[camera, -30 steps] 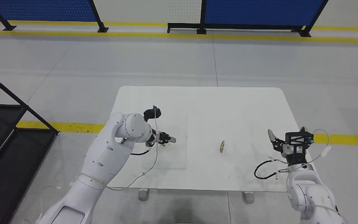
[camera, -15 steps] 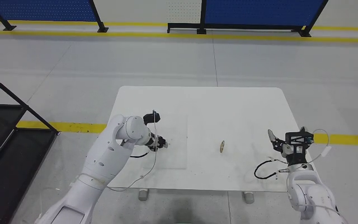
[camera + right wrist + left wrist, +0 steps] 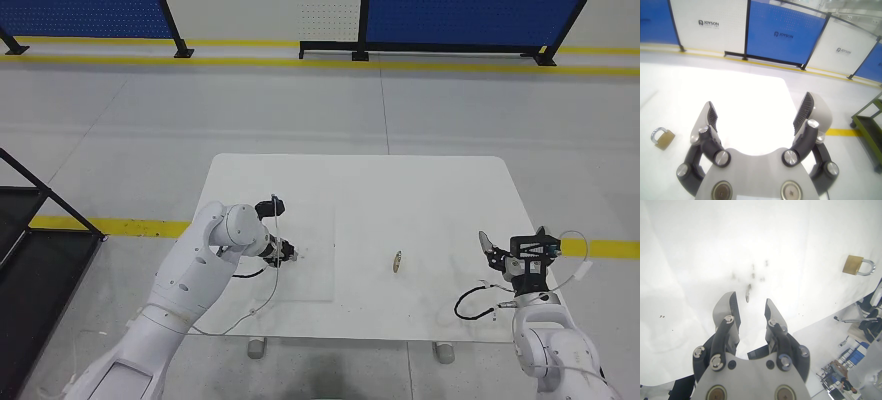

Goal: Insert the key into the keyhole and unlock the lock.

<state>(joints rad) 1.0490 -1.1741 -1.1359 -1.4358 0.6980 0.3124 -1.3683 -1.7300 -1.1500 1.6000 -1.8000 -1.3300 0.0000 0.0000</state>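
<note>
A small silver key [image 3: 747, 294] lies flat on the white table [image 3: 420, 190], among a few dark specks. My left gripper [image 3: 750, 298] is only partly open and tipped down over it, and the key sits just beyond the gap between the fingertips, untouched. In the top view the left gripper [image 3: 288, 252] is at the table's left half. The brass padlock [image 3: 397, 262] with its steel shackle lies near the table's middle front, also seen as the padlock [image 3: 858, 265] and the padlock [image 3: 662, 139]. My right gripper [image 3: 759, 102] stands wide open and empty at the right front edge, the right gripper [image 3: 512, 246].
A thin pale sheet [image 3: 310, 285] covers the table's left part under the left arm. Blue and white partition panels [image 3: 450, 20] stand behind the table across the floor. A dark rack [image 3: 20, 240] is to the left, off the table.
The left gripper has drawn back a little to the left and tipped down toward the table. The right arm and the padlock have not moved.
</note>
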